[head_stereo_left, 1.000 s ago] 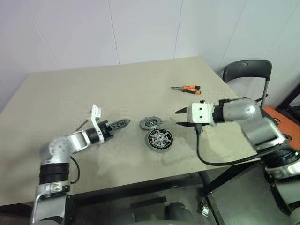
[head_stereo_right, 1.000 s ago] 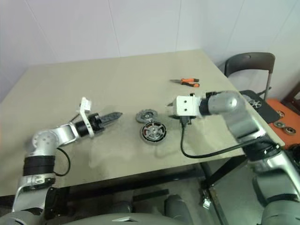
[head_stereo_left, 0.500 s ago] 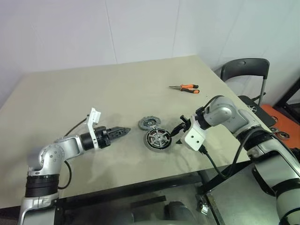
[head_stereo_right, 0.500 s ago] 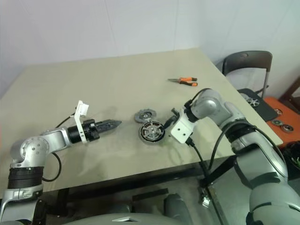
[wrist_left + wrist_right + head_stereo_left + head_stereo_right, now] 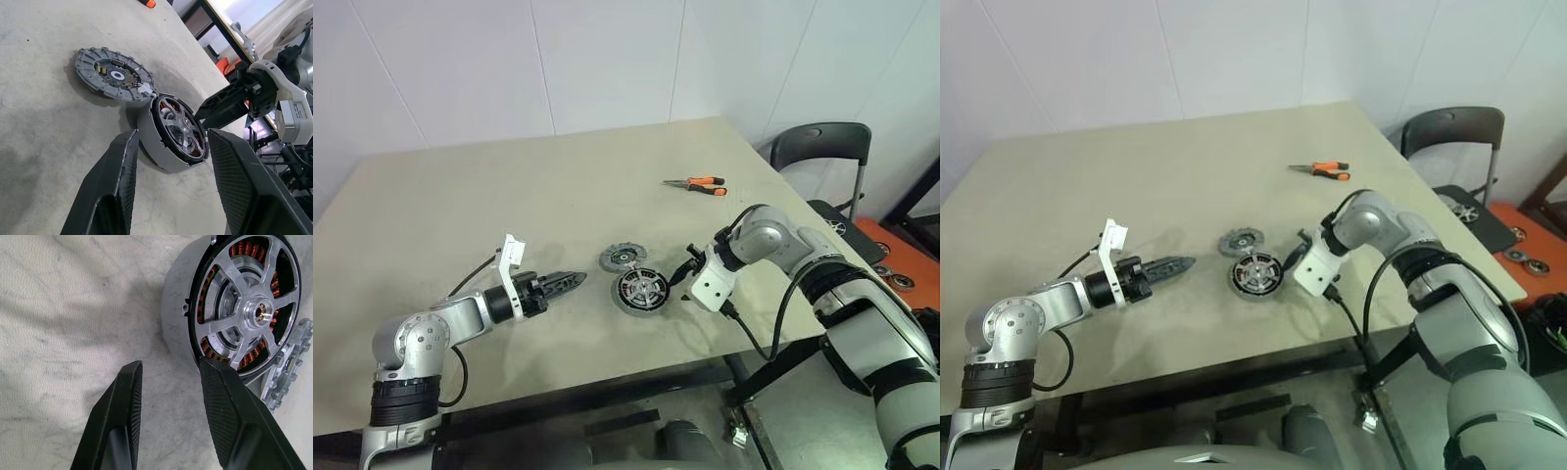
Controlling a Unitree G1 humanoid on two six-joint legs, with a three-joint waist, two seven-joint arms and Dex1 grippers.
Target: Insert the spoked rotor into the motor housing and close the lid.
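The motor housing (image 5: pixel 643 291) stands near the table's front edge, and the shiny spoked rotor (image 5: pixel 255 308) sits inside it over the copper windings. The toothed grey lid (image 5: pixel 623 258) lies flat just behind the housing, touching its rim. My left gripper (image 5: pixel 575 280) is open and empty. It hovers low to the left of the housing and points at it (image 5: pixel 161 147). My right gripper (image 5: pixel 681 278) is also open and empty. It angles down close to the housing's right side, with its fingers (image 5: pixel 222 406) beside the grey wall (image 5: pixel 176 328).
Orange-handled pliers (image 5: pixel 700 184) lie farther back on the right of the tan table (image 5: pixel 460 215). A dark chair (image 5: pixel 822 147) stands off the table's right edge. The right arm's cable (image 5: pixel 754 338) hangs over the front edge.
My right gripper has dropped from above the table and turned downward, ending close beside the housing. The left gripper has moved slightly toward the table's front edge. Housing and lid have stayed put.
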